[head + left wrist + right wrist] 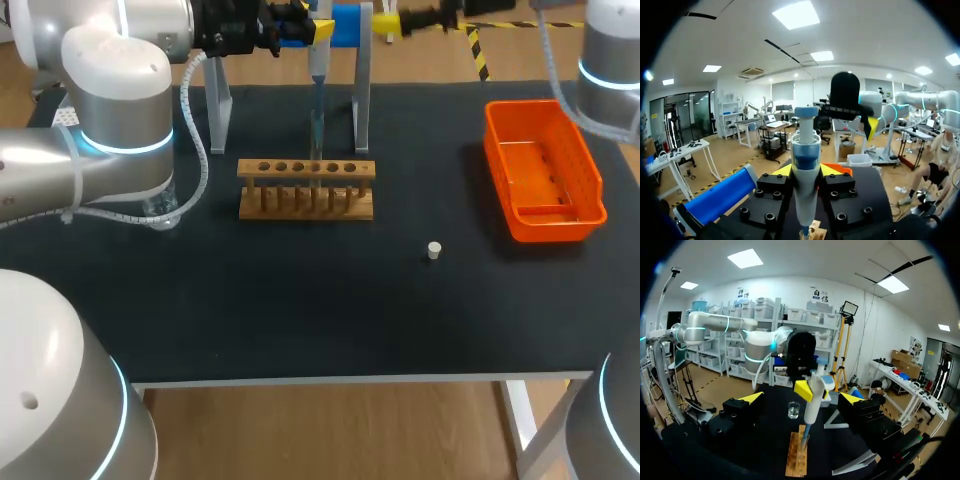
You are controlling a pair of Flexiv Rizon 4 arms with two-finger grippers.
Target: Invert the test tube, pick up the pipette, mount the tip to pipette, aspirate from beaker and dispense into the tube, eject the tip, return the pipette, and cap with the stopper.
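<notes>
My left gripper [318, 32] is shut on the blue and white pipette [317, 90], which hangs upright over the wooden rack [305, 188]. In the left wrist view the pipette [805, 165] stands between the yellow fingertips [782, 170]. Its tip reaches down into a test tube [804, 440] standing in the rack [796, 460]. My right gripper [802, 399] is open wide just beside the pipette [813, 402], with its fingers apart from it. The beaker [160, 210] stands left of the rack, partly hidden by my left arm. A small white stopper [433, 250] lies on the mat, right of the rack.
An orange bin [545, 170] sits at the right of the table. The grey pipette stand [361, 100] rises behind the rack, with a blue part on top. The front half of the black mat [300, 310] is bare.
</notes>
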